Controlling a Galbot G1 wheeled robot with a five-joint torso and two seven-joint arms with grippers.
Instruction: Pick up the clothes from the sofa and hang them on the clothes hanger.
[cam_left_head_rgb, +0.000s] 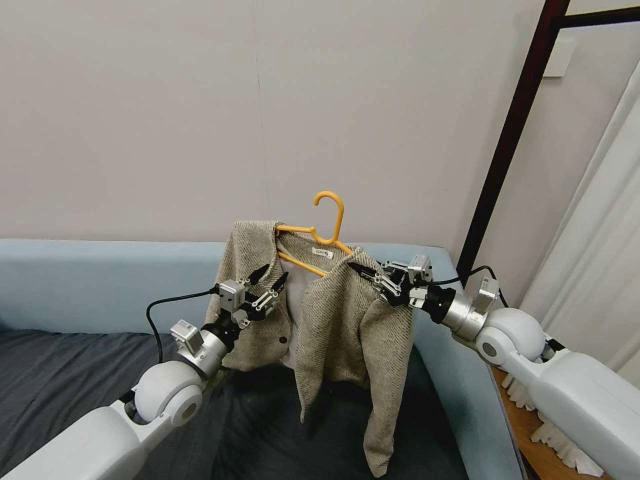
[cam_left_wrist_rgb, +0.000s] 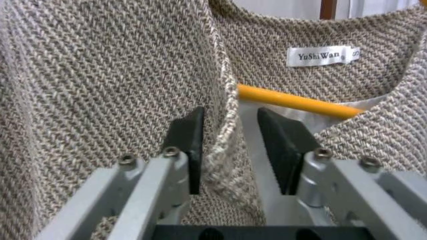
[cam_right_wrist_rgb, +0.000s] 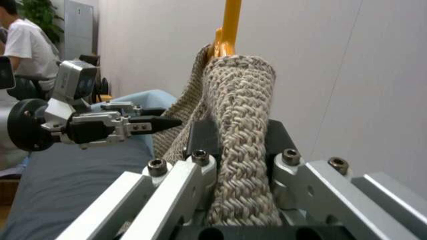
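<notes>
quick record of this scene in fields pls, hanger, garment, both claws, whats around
hanger: yellow, hook up, hung on nothing
sofa: light blue, dark seat
cardigan: tweed, draped on the hanger, held up above the sofa
left claw: open, the cardigan's front edge between its fingers
right claw: shut on the cardigan's shoulder
dark pole: at the right, apart from the cardigan

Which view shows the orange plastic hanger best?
Head view: the orange plastic hanger shows its whole hook and arms emerging from the beige knitted cardigan. Left wrist view shows a stretch of bar; right wrist view, its stem.
</notes>
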